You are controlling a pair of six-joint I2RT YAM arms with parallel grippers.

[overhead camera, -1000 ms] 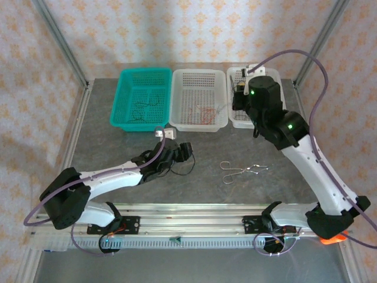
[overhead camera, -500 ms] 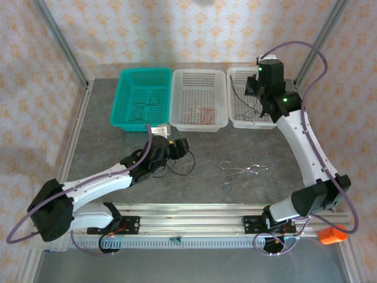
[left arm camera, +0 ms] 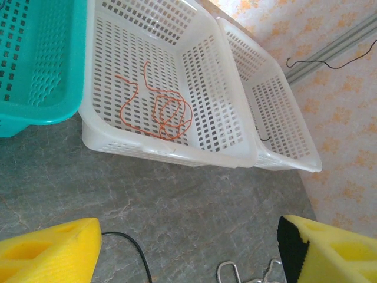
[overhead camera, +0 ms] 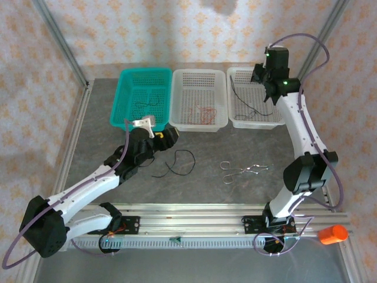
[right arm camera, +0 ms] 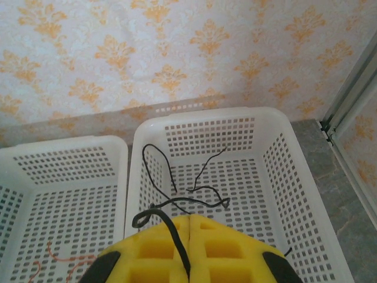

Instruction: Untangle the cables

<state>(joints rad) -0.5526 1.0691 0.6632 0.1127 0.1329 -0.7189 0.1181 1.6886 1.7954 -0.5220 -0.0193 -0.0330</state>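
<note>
Hanging from the shut right hand (right arm camera: pixel 187 236), the black cable (right arm camera: pixel 154 206) trails toward 12 o'clock over the white basket (right arm camera: pixel 283 153); left hand (left arm camera: pixel 188 253) gapes wide.

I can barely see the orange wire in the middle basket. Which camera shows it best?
The left wrist view: the orange cable lies close up in the middle basket, loops distinct. The top view shows it small; the right wrist view catches a bit, lower left.
</note>
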